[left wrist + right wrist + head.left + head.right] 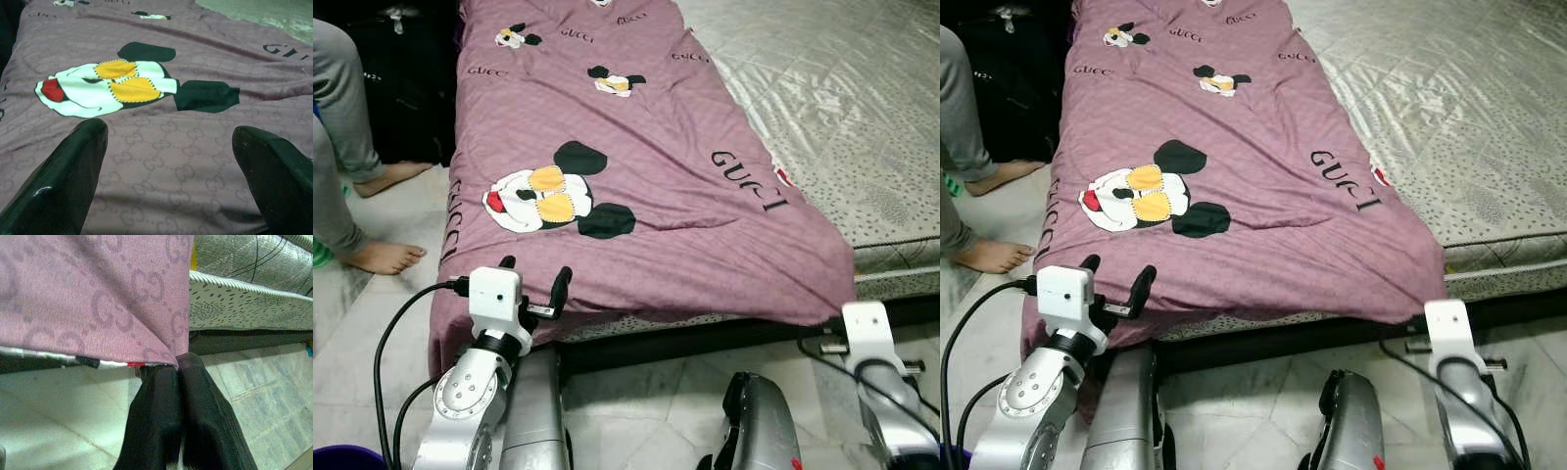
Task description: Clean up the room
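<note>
A wide mattress [862, 127] with a pale, shiny quilted cover and a speckled side band lies low over a marble-tiled floor [656, 401]. Spread along the mattress's left part is a mauve blanket [636, 166], its near edge and left side hanging over toward the floor. The blanket carries the word "GUCCI" in black several times: large along its right side, vertically down the left drape, and small near the far end. A faint interlocking-G pattern covers the whole cloth, seen close in both wrist views. A cartoon mouse head [553, 201] in white, yellow, red and black is printed in the near part, with two smaller ones farther up.

To the left of the bed stands a person, of whom grey trouser legs and bare feet [382, 257] on the tiles can be seen. A dark bag or case sits behind them against the bed's far left.

The left gripper [534, 277] hovers at the blanket's near left edge, its two black fingers [63, 181] spread wide with nothing between them; the wrist view looks across the cloth toward the large mouse print, with the blanket lying just under and ahead of the fingertips.

The right gripper [177, 369] is at the blanket's near right corner, low beside the bed frame. Its fingers are pressed together, pinching the hem of that corner, so the cloth hangs from their tips.
</note>
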